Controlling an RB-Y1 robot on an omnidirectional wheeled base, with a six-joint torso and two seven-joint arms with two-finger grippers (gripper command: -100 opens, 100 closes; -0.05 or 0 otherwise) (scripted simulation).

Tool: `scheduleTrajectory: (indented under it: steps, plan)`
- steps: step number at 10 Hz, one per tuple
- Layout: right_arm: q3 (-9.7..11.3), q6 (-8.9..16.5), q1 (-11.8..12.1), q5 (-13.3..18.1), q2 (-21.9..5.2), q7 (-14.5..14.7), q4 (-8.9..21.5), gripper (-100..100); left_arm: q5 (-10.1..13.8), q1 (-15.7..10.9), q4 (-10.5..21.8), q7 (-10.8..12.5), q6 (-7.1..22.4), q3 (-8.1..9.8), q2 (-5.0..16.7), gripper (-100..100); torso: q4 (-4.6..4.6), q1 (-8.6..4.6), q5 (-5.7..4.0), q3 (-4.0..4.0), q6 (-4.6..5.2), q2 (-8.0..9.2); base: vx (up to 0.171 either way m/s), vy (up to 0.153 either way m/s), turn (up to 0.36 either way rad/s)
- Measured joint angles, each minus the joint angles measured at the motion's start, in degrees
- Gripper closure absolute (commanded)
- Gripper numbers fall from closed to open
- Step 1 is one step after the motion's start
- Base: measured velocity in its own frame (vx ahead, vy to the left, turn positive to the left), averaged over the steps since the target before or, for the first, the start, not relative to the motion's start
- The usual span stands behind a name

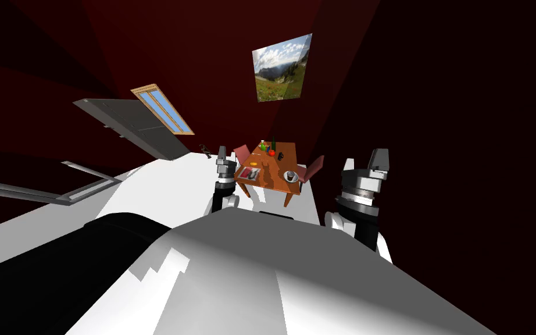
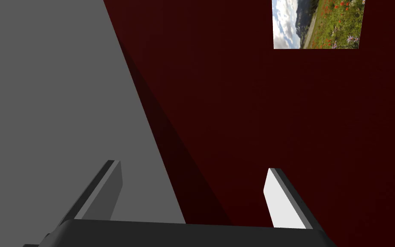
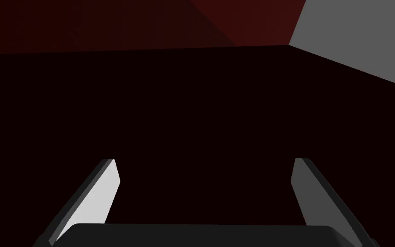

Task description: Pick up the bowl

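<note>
**1. Step in hand:** approach. You have not reached the bowl. It sits on the table ahead, well apart from both arms.

**2. Location:** the bowl stands at the table's near right corner, just inside the right edge. It is apart from the other items, which lie toward the near left corner and along the far edge. A chair stands just beside the bowl's corner.

**3. Claws:** the left gripper has its 2 fingers spread wide with nothing between them. The right gripper is likewise spread wide and empty. In the head view both arms are raised. The left is toward the table's left side and the right is out beyond its right edge.

**4. Orientation:** the bowl reads as a pale ring round a darker centre, so I judge it upright, mouth up. Being round, it has no long axis, and any part of the rim should serve equally. It is too small here to confirm rim detail.

**5. Next move, as judged:** bring the base up to the near edge, close to the right corner, then lower 1 arm. The right arm is on the bowl's side and looks the better choice. Come down with 1 finger inside the rim and 1 outside, and mind the chair on the way in.
</note>
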Motion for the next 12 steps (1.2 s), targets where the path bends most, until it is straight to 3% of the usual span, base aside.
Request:
scheduleTrajectory:
  steps: [6, 12]
  plan:
    - [0.75, 0.6, 0.68, 1.18, -9.06, 1.06, 2.98, -100, 0.0, 0.0, 0.0, 0.0, 0.0, 0.0, 0.0, 0, 0.0, -0.13, -0.03, -0.01, 0.0, -0.01, 0.001, -0.025, 0.051]
    - [2.14, 1.36, 1.97, 3.63, -18.82, 3.16, 8.63, -100, 0.0, 0.0, 0.0, 0.0, 0.0, 0.01, 0.01, 0, -0.01, -0.22, -0.05, -0.02, 0.01, -0.03, 0.001, -0.049, 0.079]
